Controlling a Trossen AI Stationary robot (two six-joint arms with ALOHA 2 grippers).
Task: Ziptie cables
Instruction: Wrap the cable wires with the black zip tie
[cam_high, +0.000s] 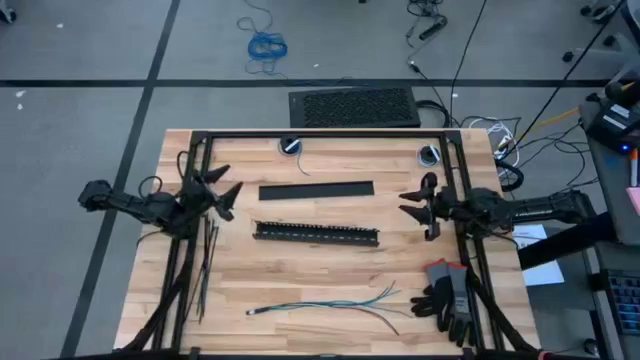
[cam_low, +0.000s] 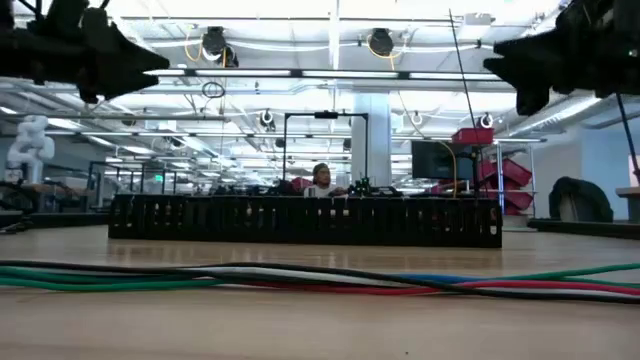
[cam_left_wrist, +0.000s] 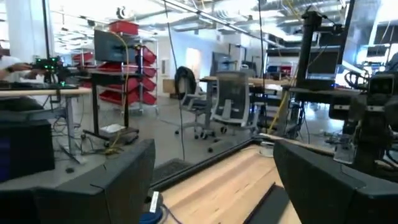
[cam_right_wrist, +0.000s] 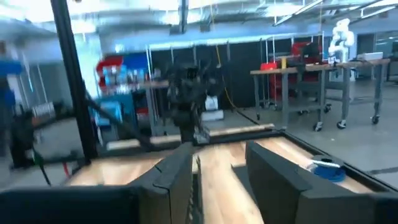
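Cables (cam_high: 325, 303) lying loose in front of slotted bar (cam_high: 316, 233); zipties (cam_high: 208, 262) to its left. Left gripper (cam_high: 226, 187) and right gripper (cam_high: 413, 203) flanking bar, raised, jaws parted, empty.

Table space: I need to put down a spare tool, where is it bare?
Bare wood lies between the slotted bar and the cables. It is crowded by the zipties at the left edge and the gloves at the right.

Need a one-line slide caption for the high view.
Both grippers, left and right, open above the table; cables and zipties lie untouched.
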